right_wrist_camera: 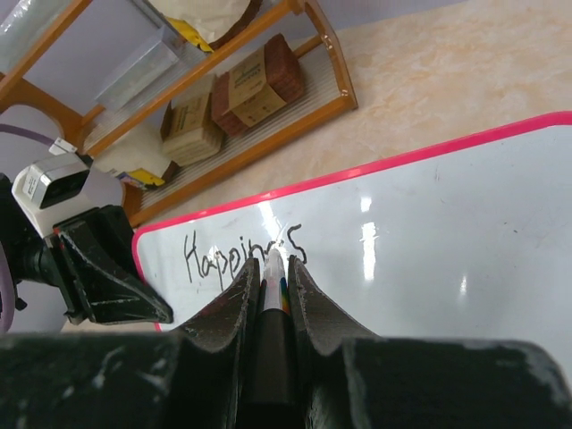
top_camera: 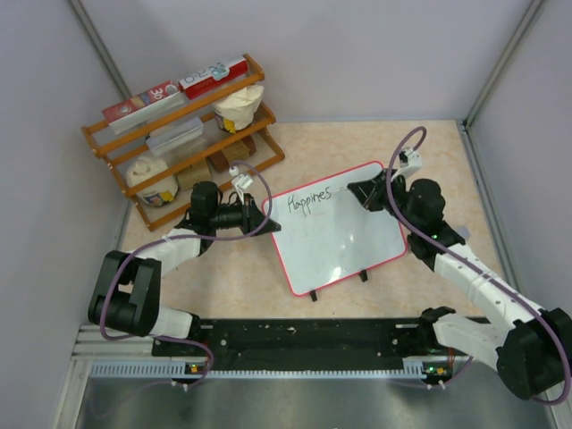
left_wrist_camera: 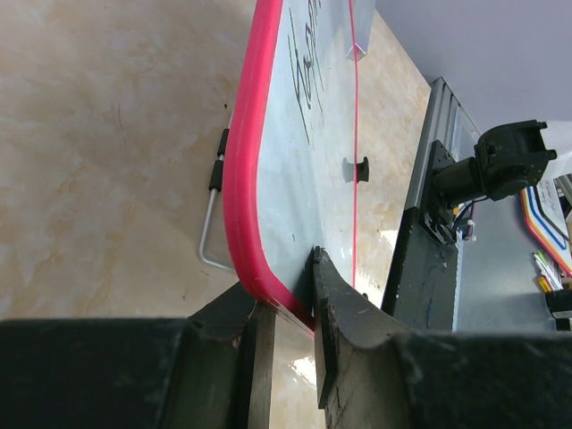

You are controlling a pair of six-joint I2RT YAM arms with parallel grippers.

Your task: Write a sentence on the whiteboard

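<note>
Grey walls (top_camera: pixel 313 54) close in the beige table (top_camera: pixel 357 147) on three sides. At the table's far left corner stands a wooden rack (top_camera: pixel 268 152) set at a slant. Its top shelf carries long red and white boxes (top_camera: pixel 179 85). The shelf below holds a tub (top_camera: pixel 237 107) with a cream bag in it and a flat clear case (top_camera: pixel 174 136). The lowest shelf holds brown packets (top_camera: pixel 234 154) and a second tub (top_camera: pixel 150 179), also with a cream bag.

The table is bare along the far edge beyond the whiteboard (top_camera: pixel 344 237) and in a strip between the board and the black base rail (top_camera: pixel 304 340) at the near edge. The right arm lies close to the right wall. The rack's near corner stands just beside the left gripper (top_camera: pixel 259 214).

The whiteboard sits mid-table, turned askew, glossy white with a thin red rim and two black feet (top_camera: pixel 315 295) at its near edge. The left gripper pinches the rim on the board's left edge, near its far left corner, one finger on each face. The right gripper (top_camera: pixel 368 192) is clamped on a marker (right_wrist_camera: pixel 273 299) whose tip is just off the board. The sentence (top_camera: pixel 309 198) so far reads "Happines", one thin black line along the far edge from the left corner, and the tip hovers by the last letter.
</note>
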